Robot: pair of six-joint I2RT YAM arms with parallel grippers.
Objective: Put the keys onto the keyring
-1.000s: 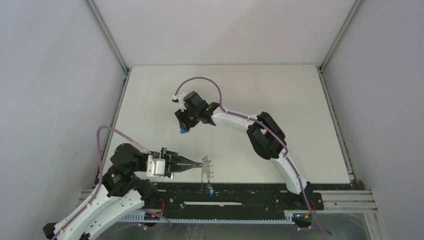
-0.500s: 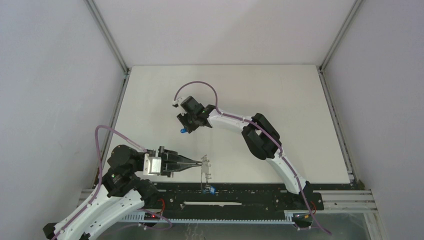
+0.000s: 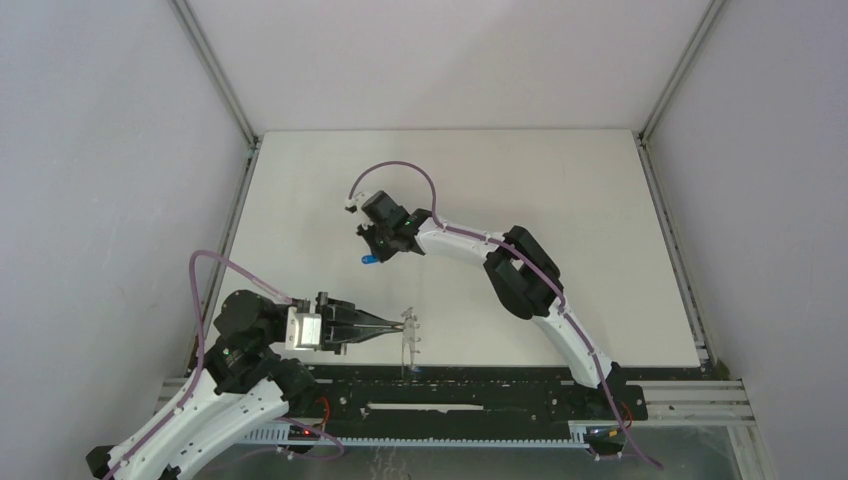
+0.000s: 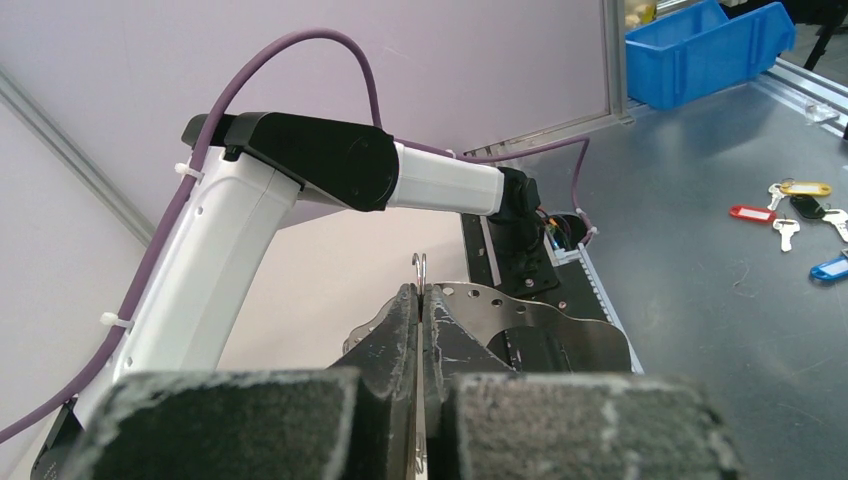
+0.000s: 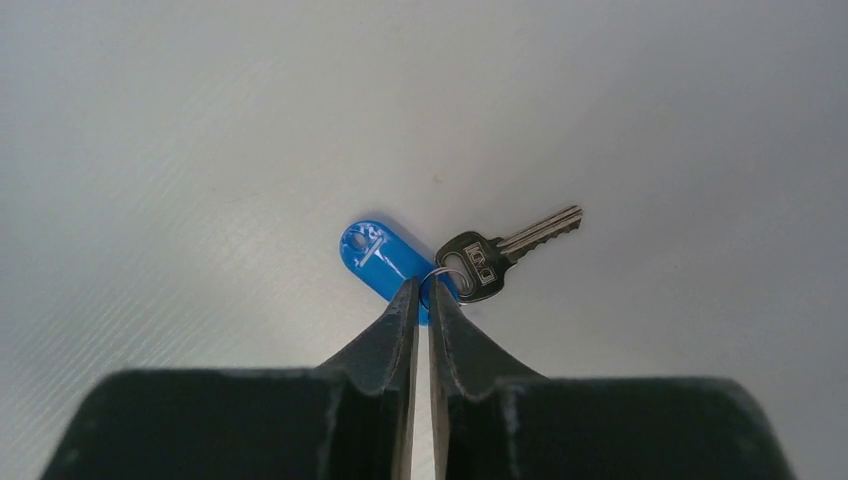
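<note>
My left gripper [image 3: 398,326] is shut on the keyring [image 3: 411,338], a thin metal piece held on edge near the table's front edge. In the left wrist view the jaws [image 4: 421,297] pinch it, with its drilled rim [image 4: 520,303] and a wire loop [image 4: 420,268] showing past them. My right gripper [image 3: 373,252] is at mid-left of the table. Its fingers [image 5: 421,292] are closed to a thin gap on the small ring joining a metal key [image 5: 497,256] and its blue tag [image 5: 375,255]. The tag shows in the top view [image 3: 368,260]. The second key is barely visible below the keyring.
The black rail [image 3: 480,385] runs along the near edge under the keyring. The right arm's elbow [image 3: 525,270] stands over the table's middle. Off the table, spare keys [image 4: 800,215] and a blue bin [image 4: 700,50] lie on a grey bench.
My right gripper came down slightly to the blue-tagged key. My left gripper kept hold of the keyring. The blue tag seen below the keyring has almost gone from view.
</note>
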